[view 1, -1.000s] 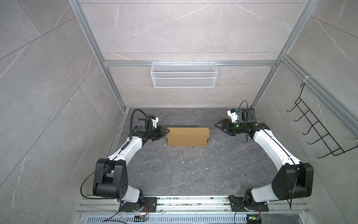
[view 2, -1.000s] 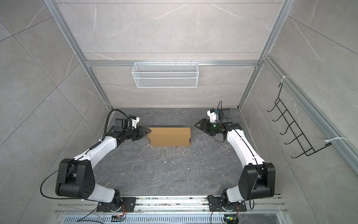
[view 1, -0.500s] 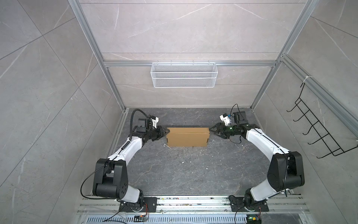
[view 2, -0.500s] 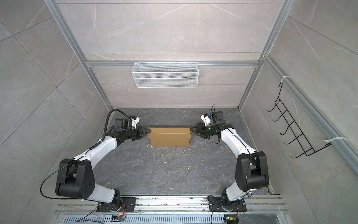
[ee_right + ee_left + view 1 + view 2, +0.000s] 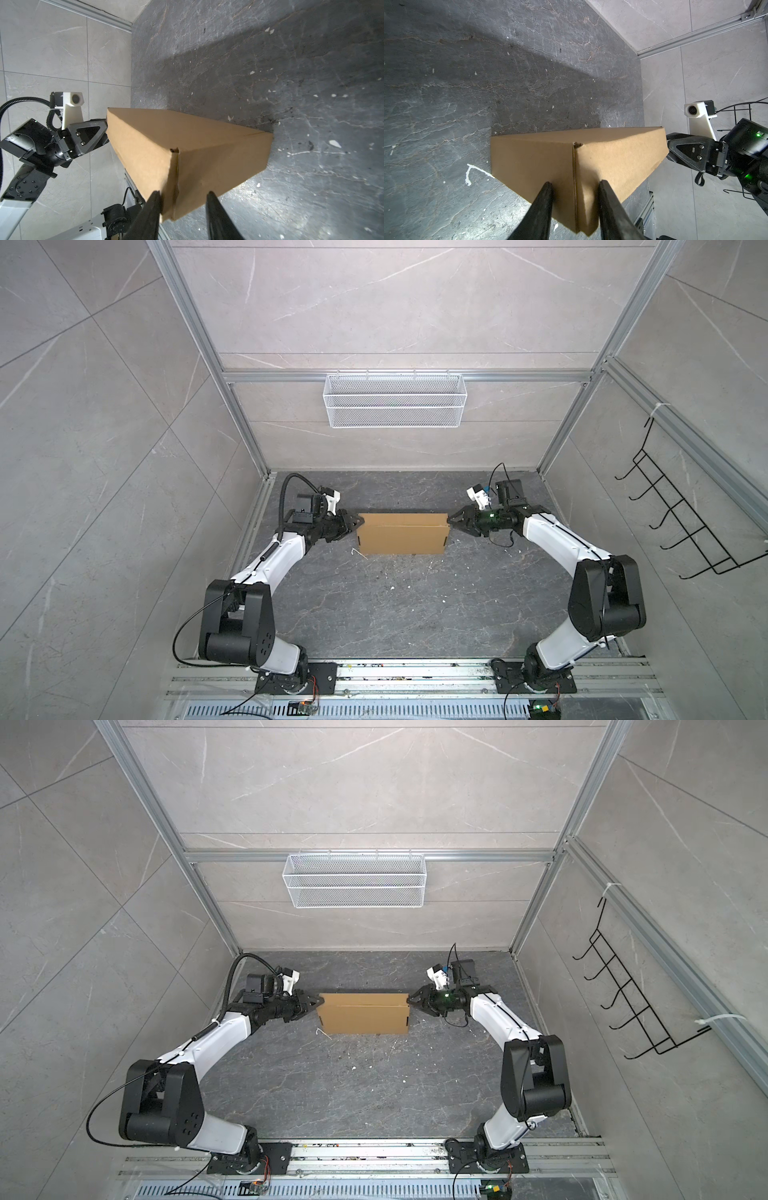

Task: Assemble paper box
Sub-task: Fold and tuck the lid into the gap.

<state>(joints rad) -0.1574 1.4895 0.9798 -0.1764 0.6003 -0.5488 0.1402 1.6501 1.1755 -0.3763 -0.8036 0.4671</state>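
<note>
Two sets of jaws are bracketing the closed-up paper box [image 5: 402, 535] lying on the tabletop [image 5: 395, 605]. Left jaws are clamping one end and right jaws are straddling the other, grip unclear. Assembly is seemingly nearing completion.

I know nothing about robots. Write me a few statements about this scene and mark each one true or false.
1. The brown cardboard box is folded up into a box shape. True.
2. Only the left gripper is at the box. False: the right gripper straddles the opposite end.
3. The white wire mesh basket stands on the dark stone-patterned tabletop. False: it hangs on the back wall.
4. The black wire hook rack hangs on a side wall. True.
</note>
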